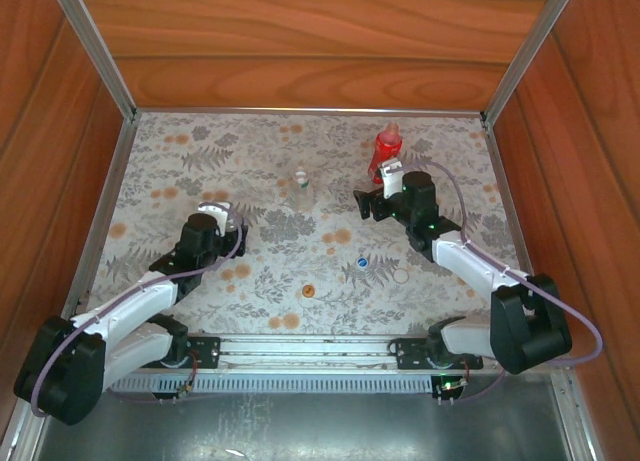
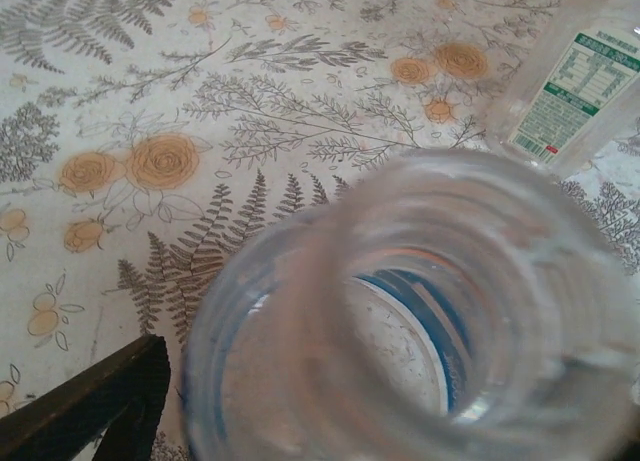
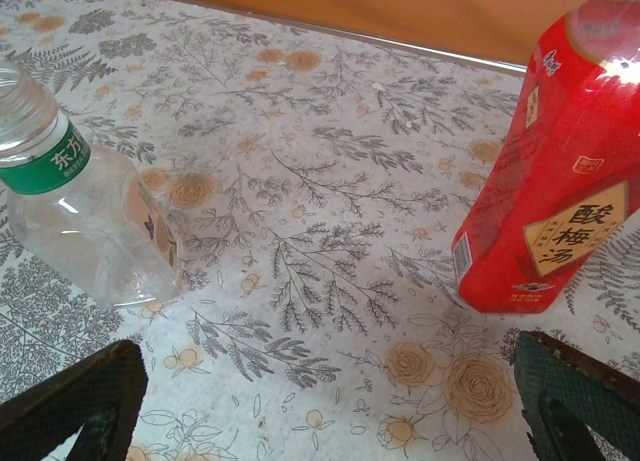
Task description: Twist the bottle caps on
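Note:
A short clear bottle with a blue label point(image 2: 420, 311) stands uncapped between the jaws of my left gripper point(image 1: 215, 212), its open mouth right under the wrist camera. One dark finger point(image 2: 95, 411) sits right beside the bottle's wall; the other is hidden, so contact is unclear. The slim clear bottle point(image 1: 300, 189) stands mid-table. The taller red bottle point(image 3: 550, 181) stands just ahead and right of my right gripper point(image 3: 330, 421), which is open on bare cloth. A blue cap point(image 1: 361, 263), an orange cap point(image 1: 309, 291) and a white cap point(image 1: 401, 275) lie loose near the front.
The flowered tablecloth point(image 1: 250, 141) is walled in by wooden panels point(image 1: 300, 41) on three sides. A metal rail point(image 1: 300, 353) with both arm bases runs along the near edge. The slim bottle point(image 3: 80, 211) stands left of the right gripper's open span.

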Tool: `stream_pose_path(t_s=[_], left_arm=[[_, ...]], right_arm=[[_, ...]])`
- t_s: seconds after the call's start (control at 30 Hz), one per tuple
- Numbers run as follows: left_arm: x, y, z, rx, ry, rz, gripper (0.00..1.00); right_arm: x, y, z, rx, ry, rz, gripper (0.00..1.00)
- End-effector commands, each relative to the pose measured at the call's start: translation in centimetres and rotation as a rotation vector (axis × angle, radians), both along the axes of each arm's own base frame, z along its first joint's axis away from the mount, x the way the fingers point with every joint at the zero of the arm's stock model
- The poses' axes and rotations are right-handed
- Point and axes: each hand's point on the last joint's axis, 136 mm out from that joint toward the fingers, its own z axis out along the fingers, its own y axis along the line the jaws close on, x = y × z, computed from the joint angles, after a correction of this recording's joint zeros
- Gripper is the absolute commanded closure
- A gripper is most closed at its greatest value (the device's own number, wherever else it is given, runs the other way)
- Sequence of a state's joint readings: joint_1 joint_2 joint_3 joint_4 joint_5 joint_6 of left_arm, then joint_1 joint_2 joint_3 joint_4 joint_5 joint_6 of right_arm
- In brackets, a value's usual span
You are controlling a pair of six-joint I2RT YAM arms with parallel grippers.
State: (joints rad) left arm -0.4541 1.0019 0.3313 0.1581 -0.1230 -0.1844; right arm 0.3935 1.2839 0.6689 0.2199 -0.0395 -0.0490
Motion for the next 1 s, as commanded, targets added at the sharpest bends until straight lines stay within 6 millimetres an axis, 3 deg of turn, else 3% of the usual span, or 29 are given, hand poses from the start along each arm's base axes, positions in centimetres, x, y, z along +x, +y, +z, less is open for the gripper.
stream_pose_path(t_s=[0.0, 0.3, 0.57, 0.77, 0.97], left_arm=[[0.3, -0.3, 1.1, -0.02, -0.031, 0.001, 0.19], [0.4, -1.0, 1.5, -0.023, -0.035, -0.04, 0.31], [0.0, -3.8, 2.0, -0.045, -0.023, -0.197, 0.33], [-0.4, -7.7, 2.0, -0.009, -0.008, -0.367, 0.34], [-1.5, -14.0, 1.8, 0.03, 0.011, -0.603, 0.35]], right_arm=[[0.3, 0.6, 0.8, 0.019, -0.006, 0.011, 0.0], [0.2, 0.8, 0.5, 0.013, 0.01, 0.02, 0.0], [0.0, 0.9, 0.7, 0.027, 0.025, 0.02, 0.0], [-0.2, 0.7, 0.5, 0.031, 0.04, 0.008, 0.0], [-0.4, 0.1, 0.3, 0.03, 0.053, -0.022, 0.0]])
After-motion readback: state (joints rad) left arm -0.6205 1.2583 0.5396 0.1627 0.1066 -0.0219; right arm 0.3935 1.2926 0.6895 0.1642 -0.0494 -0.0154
